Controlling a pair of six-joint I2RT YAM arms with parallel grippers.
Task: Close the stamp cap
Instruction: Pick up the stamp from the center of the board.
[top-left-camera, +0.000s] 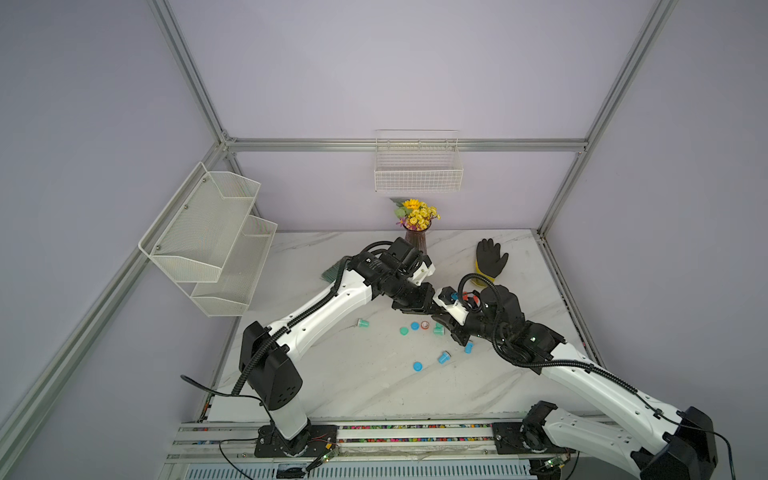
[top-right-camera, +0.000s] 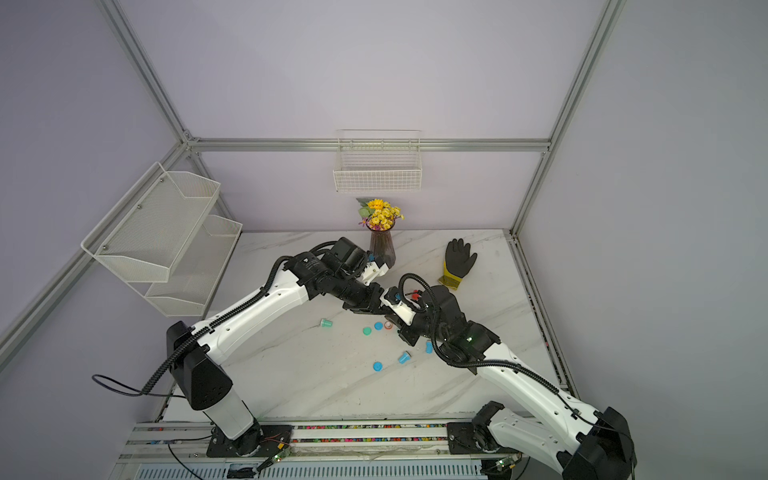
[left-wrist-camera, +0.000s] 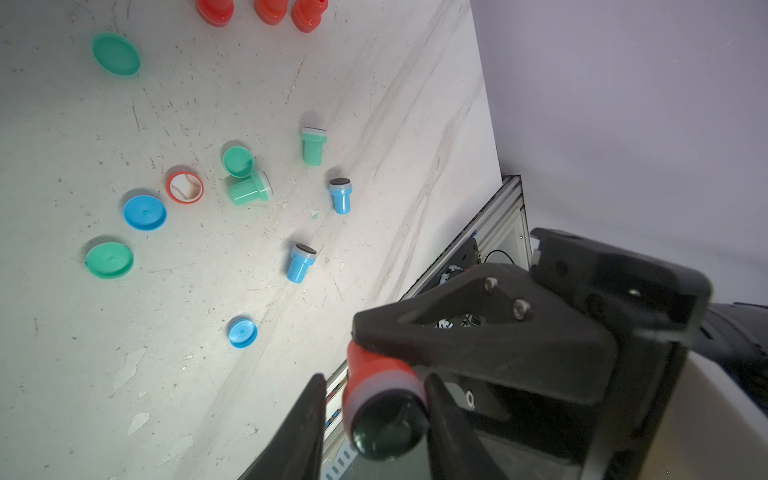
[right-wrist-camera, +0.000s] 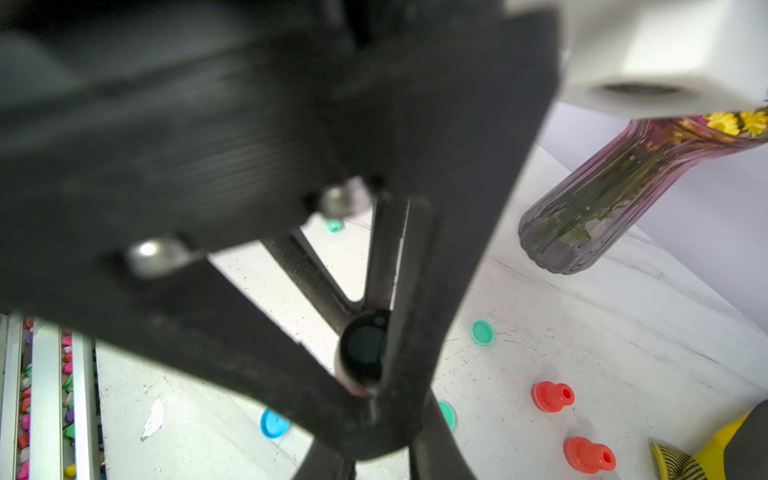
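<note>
A red stamp with a dark round face hangs above the table. My right gripper is shut on its handle; one black finger covers the handle end. My left gripper straddles the stamp's head: one finger touches it, the other finger stands a small gap away, so it is open. In the right wrist view the dark face shows between the left arm's fingers. A red-rimmed cap with a baseball picture lies on the table, also seen in both top views.
Blue caps, green caps, blue stamps, green stamps and red stamps lie scattered on the marble table. A flower vase and a black glove stand behind. The table edge is not close.
</note>
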